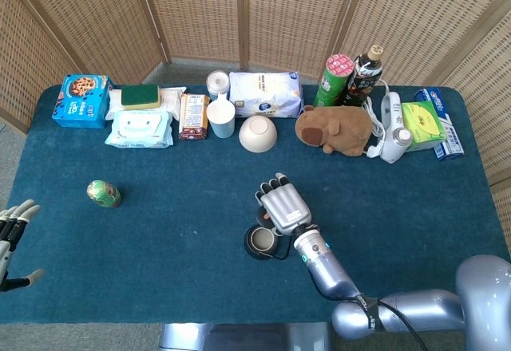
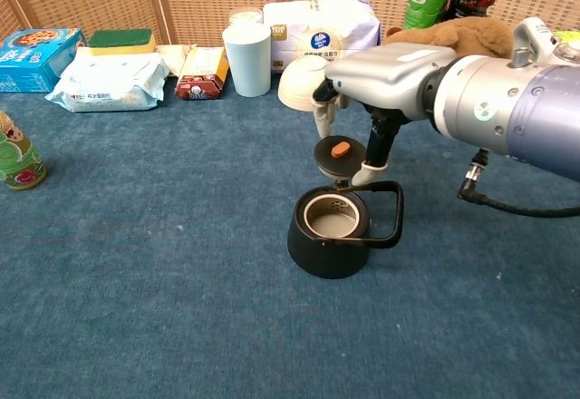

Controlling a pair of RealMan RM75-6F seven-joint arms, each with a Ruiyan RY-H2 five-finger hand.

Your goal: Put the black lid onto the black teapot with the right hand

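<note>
The black teapot [image 2: 333, 234] stands open-topped in the middle of the blue table, handle upright toward its right; in the head view the teapot [image 1: 257, 243] is partly covered by my right hand [image 1: 281, 206]. My right hand [image 2: 381, 71] holds the black lid [image 2: 338, 155] with its orange knob just above and slightly behind the pot's opening, fingers reaching down around the lid. My left hand [image 1: 12, 235] lies at the table's left edge, fingers spread, nothing in it.
Along the back stand a cookie box [image 1: 81, 100], wipes pack [image 1: 139, 128], cup [image 2: 246, 59], white bowl [image 1: 258, 133], white bag [image 2: 321, 32], plush toy [image 1: 335, 129], can and bottle [image 1: 363, 74]. A small green can [image 1: 104, 194] sits at the left.
</note>
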